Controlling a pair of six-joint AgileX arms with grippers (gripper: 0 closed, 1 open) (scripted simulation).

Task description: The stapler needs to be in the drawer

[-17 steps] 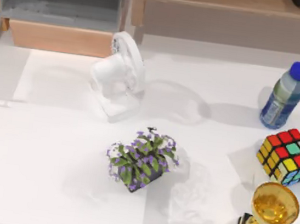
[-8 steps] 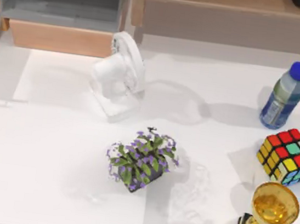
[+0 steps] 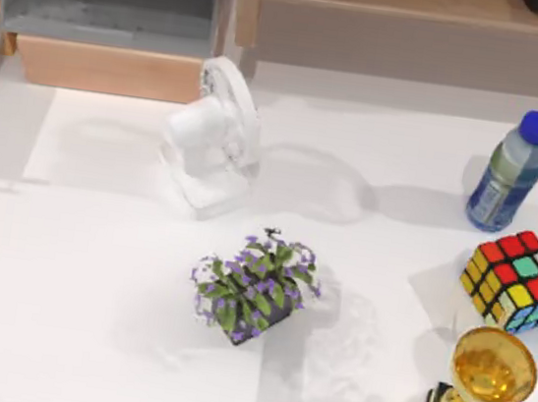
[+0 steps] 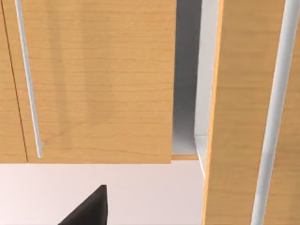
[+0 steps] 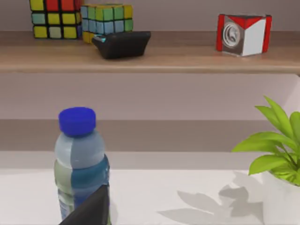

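1. Grey inside and light wood in front, the drawer (image 3: 108, 69) stands pulled open at the table's (image 3: 95, 238) far left corner. Its front panel faces the near edge.
2. Where the stapler lies I cannot tell, so I cannot judge whether it is in the drawer or waiting elsewhere.
3. The left gripper (image 4: 89, 211) faces wood panels (image 4: 93, 79) with pale bar handles. The right gripper (image 5: 91, 208) faces the bottle (image 5: 79, 164) near the table's right edge. For either claw, released or clenched, I cannot tell.
4. The step in hand is probably finding the stapler and getting a hold on it. A grip across its narrow middle should keep it level.
5. The carry should rise well above the wood front before crossing it, and the release should come low over the grey floor.
6. The fan (image 3: 213, 139) stands just beside the drawer's front right end. An approach from the table's left side would likely keep the arm off it.
7. The flowering plant (image 3: 256, 287) sits mid-table, well apart from the drawer, and should be no trouble.
8. From above, the drawer is wide and shallow, with an even grey floor and a plain front.
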